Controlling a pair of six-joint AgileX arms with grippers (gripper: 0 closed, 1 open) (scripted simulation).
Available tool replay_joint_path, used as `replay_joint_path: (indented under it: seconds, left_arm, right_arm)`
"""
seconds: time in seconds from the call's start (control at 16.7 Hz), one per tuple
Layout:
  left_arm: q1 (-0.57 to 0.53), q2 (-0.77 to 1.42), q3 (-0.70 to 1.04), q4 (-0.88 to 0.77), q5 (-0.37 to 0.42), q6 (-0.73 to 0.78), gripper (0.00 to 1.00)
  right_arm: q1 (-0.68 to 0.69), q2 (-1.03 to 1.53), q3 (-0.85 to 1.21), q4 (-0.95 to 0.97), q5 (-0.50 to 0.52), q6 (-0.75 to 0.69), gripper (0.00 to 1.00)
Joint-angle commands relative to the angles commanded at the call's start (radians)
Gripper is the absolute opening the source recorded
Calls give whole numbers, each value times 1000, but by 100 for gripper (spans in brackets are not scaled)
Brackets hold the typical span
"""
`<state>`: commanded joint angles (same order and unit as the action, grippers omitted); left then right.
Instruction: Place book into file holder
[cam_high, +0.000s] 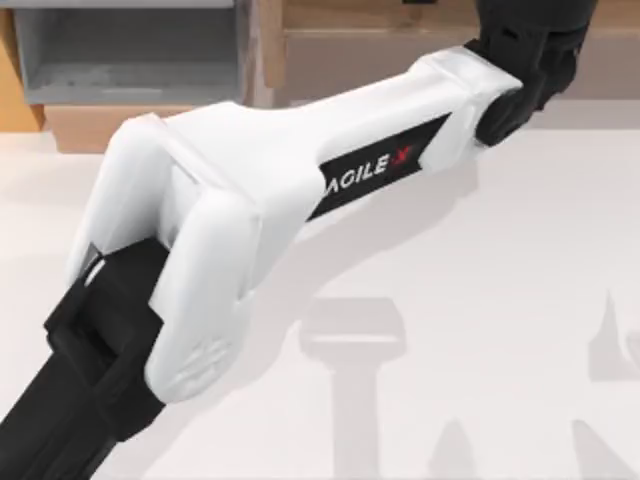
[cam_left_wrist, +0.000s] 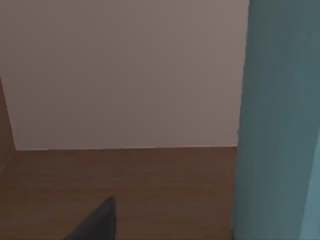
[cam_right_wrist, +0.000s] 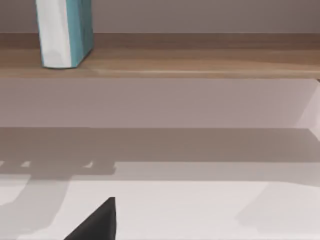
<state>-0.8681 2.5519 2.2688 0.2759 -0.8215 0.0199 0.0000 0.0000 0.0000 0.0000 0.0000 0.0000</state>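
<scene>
A thin teal-blue book (cam_right_wrist: 65, 32) with a white page edge stands upright on a long brown wooden shelf (cam_right_wrist: 200, 55), seen from the right wrist view. In the left wrist view the book's teal cover (cam_left_wrist: 280, 120) rises close alongside the camera, over the brown shelf surface (cam_left_wrist: 125, 190). From above, the grey file holder (cam_high: 130, 55) with its light wooden front block sits at the table's far left. The left arm (cam_high: 260, 190) stretches across the white table (cam_high: 500, 300) toward the shelf. Whether either gripper is open or closed cannot be told.
</scene>
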Motion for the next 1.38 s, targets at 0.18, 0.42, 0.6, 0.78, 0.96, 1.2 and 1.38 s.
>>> replay_joint_path:
  seconds: [0.18,0.42,0.6,0.78,0.96,1.2,1.38]
  left_arm:
    - [-22,125,156,-8,-21,-6,100]
    - [-31,196,243,-15,-30,-10,100]
    - [-31,196,243,-15,-30,-10,100]
    - [-26,196,242,-17,-28,-10,100]
    - [-25,237,314,-52,-23,-12,100]
    - [-16,328,503,-142,-13,-14,100]
    - [-8,380,611,-200,-5,-15,100]
  right_arm:
    - [0,0,0,0,0,0,100]
    - [0,0,0,0,0,0,100]
    - [0,0,0,0,0,0,100]
    - [0,0,0,0,0,0,100]
    - [0,0,0,0,0,0,100]
    - [0,0,0,0,0,0,100]
    - [0,0,0,0,0,0,100]
